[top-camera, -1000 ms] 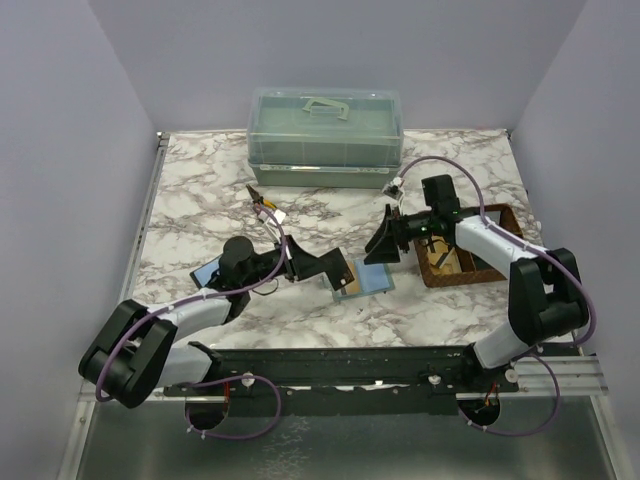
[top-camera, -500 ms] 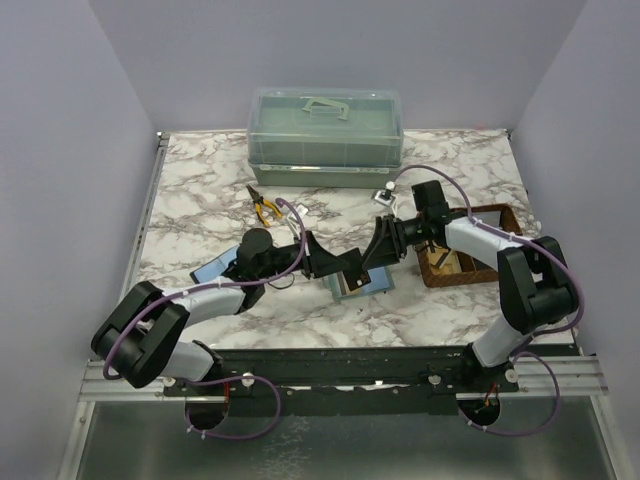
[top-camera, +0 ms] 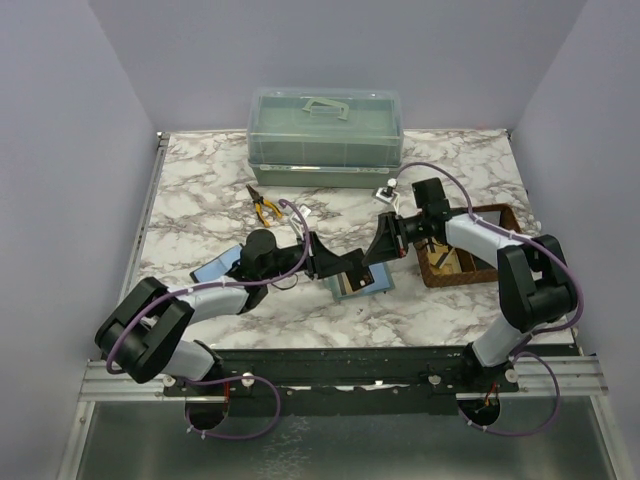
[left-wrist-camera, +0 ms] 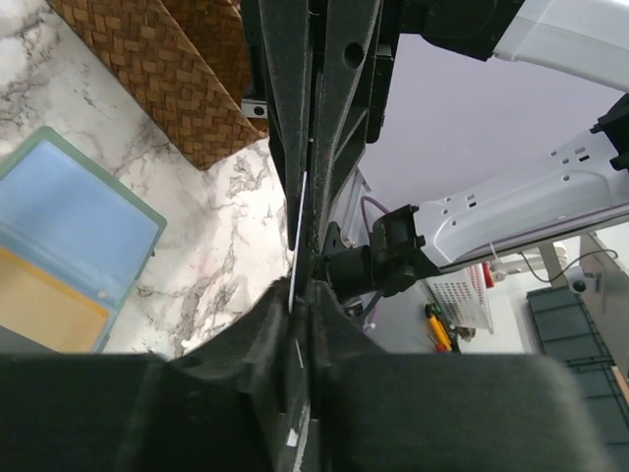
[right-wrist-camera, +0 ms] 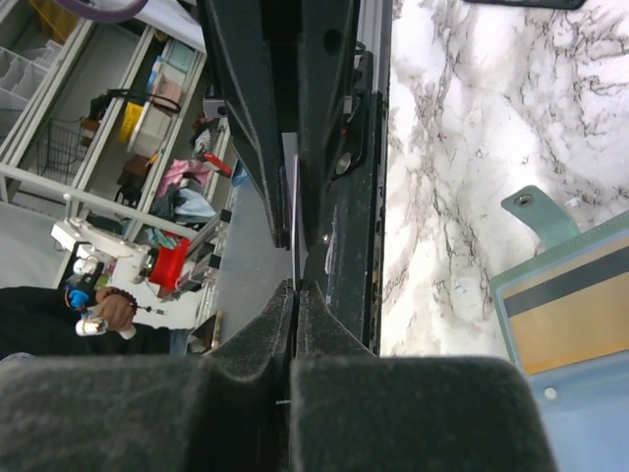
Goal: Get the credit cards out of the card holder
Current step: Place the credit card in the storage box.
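Below your two meeting hands, the marble tabletop (top-camera: 200, 190) carried the brown basket (left-wrist-camera: 167, 79), just off the outer side of your right hand. It also carried the card holder (top-camera: 365, 283), which lay open and flat right under the fingertips.

You were in the middle of a hand-to-hand pass above the holder. Your right hand (right-wrist-camera: 295, 293) was pressed together on a thin credit card (right-wrist-camera: 291, 206), seen edge-on between both sets of fingers. Your left hand (left-wrist-camera: 298, 295) sat nearly together around the same card from the opposite end. I could not tell whether it was pinching or had slackened.

A tan credit card (left-wrist-camera: 44, 295) sat lodged in a pocket of the holder, beneath the left hand. By my reading, one card was out and at least one remained.

Next you needed to free the left hand fully and draw the right hand away without bending the card. You then had to set the card down clear of the holder before going back for the tan one.
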Available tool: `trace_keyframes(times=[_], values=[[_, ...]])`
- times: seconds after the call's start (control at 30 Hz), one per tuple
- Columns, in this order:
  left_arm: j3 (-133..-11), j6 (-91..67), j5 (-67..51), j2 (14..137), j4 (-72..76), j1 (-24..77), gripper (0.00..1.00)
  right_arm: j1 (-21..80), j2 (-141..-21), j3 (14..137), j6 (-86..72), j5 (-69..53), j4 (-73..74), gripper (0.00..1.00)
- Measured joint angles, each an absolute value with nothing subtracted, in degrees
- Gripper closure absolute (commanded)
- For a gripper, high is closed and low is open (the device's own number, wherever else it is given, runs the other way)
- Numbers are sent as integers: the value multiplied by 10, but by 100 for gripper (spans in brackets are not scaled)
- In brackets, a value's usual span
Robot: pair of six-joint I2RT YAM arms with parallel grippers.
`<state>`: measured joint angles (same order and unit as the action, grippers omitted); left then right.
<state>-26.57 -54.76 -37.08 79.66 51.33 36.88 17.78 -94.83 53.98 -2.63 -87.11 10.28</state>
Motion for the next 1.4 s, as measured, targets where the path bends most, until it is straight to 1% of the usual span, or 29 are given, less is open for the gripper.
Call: trace_keyframes(times=[0.1,0.2,0.3,0.4,0.43,0.47,0.5,0.67,0.73,0.87,0.93,1.07,1.23,1.33,1.4], values=[[-265,-550,-361,793,513,369,52,178,-954,566,38,-870,168,100],[-255,-548,-348,774,513,368,40,178,-959,593,103,-862,232,100],[-236,-547,-334,746,508,361,31,176,-959,610,161,-840,286,100],[-204,-542,-320,701,500,343,17,169,-950,619,221,-798,338,100],[-190,-538,-313,681,494,334,9,164,-942,619,240,-782,354,100],[-179,-536,-306,661,487,327,5,157,-932,619,259,-764,370,100],[-167,-533,-297,642,477,321,2,148,-920,620,278,-745,389,100],[-133,-515,-255,532,411,303,1,69,-860,667,378,-654,492,100],[-132,-503,-244,501,380,300,1,26,-841,719,434,-609,551,100],[-132,-482,-235,466,337,297,1,-75,-835,805,524,-531,637,100],[-132,-472,-232,462,320,296,1,-106,-835,835,568,-482,674,100],[-132,-459,-231,463,298,294,1,-136,-835,865,648,-378,728,100],[-132,-449,-231,469,289,294,1,-141,-837,877,742,-256,759,100],[-132,-445,-231,473,283,293,1,-141,-841,865,800,-199,760,100],[-132,-444,-231,473,280,294,1,-141,-844,833,838,-161,756,100]])
